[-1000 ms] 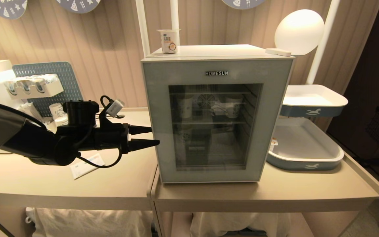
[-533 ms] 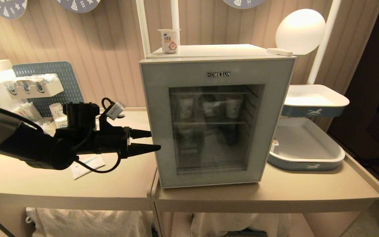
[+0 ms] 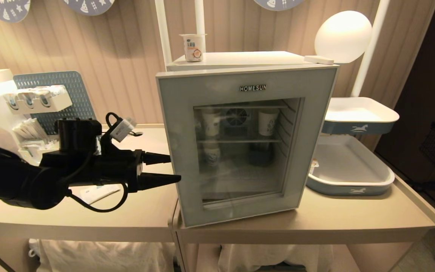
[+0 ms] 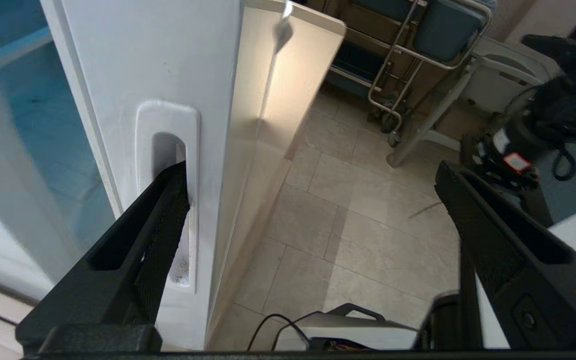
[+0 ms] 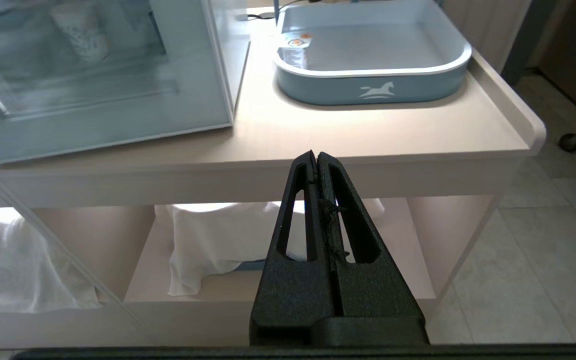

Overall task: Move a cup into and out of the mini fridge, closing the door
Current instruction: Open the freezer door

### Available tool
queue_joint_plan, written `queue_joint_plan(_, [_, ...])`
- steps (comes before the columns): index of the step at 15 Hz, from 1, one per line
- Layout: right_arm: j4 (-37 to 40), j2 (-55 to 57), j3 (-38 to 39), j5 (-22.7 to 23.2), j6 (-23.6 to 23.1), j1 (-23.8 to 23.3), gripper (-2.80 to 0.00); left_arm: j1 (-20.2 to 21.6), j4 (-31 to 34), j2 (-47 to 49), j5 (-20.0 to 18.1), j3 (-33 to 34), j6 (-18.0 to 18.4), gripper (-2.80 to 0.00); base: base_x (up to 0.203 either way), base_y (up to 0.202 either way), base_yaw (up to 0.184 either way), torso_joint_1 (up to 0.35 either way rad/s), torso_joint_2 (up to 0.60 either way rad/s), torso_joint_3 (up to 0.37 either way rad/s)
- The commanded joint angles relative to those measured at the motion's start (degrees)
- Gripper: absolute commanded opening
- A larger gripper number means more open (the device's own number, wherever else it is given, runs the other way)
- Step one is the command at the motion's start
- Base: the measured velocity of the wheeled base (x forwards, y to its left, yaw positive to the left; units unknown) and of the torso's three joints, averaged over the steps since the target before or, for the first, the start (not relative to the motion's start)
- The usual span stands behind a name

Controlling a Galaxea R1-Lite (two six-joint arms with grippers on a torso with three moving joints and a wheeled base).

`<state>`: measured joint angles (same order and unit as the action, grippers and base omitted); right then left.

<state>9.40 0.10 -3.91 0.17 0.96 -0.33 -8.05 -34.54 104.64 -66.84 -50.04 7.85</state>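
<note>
Head and wrist cams show left tool (image 4: 313, 170), spread wide, one finger (image 4: 168, 200) hooked in door (image 3: 240, 143) recess.

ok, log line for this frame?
step: opening door | left gripper: open, finger hooked in side handle recess | right gripper: shut, parked | cup: on mini fridge

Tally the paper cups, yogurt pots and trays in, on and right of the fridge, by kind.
Paper cups, seen through the glass of the fridge: 3
Yogurt pots: 2, one on the fridge, one in the lower tray
Trays: 2, upper, lower
Total: 7
</note>
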Motion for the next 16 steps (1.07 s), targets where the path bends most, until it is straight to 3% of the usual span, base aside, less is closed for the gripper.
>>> queue_joint_plan(1, [0.09,0.08,-0.04,0.01,0.0,-0.02,-2.8,-0.34,-0.44,-4.81,-0.28,2.48,0.19,0.0,0.0,0.0,0.0,0.0,0.0,0.0])
queue_joint_plan(8, [0.07,0.08,-0.04,0.01,0.0,-0.02,-2.8,0.0,-0.53,-16.26,0.66,12.99,-0.2,0.0,0.0,0.0,0.0,0.0,0.0,0.0])
queue_joint_plan(11, [0.06,0.08,-0.04,0.01,0.0,-0.02,-2.8,6.67,-0.54,-14.61,2.02,13.22,-0.51,0.0,0.0,0.0,0.0,0.0,0.0,0.0])
queue_joint_plan(14, [0.09,0.08,-0.04,0.01,0.0,-0.02,-2.8,10.17,-1.43,-8.54,7.48,11.45,-0.58,0.0,0.0,0.0,0.0,0.0,0.0,0.0])
queue_joint_plan(15, [0.09,0.08,-0.04,0.01,0.0,-0.02,-2.8,10.31,-2.39,-6.25,10.22,10.72,-0.64,-2.8,0.0,0.0,0.0,0.0,0.0,0.0])
queue_joint_plan(16, [0.09,0.08,-0.04,0.01,0.0,-0.02,-2.8,9.92,-3.43,-4.12,12.4,9.9,-0.73,-2.8,0.0,0.0,0.0,0.0,0.0,0.0])
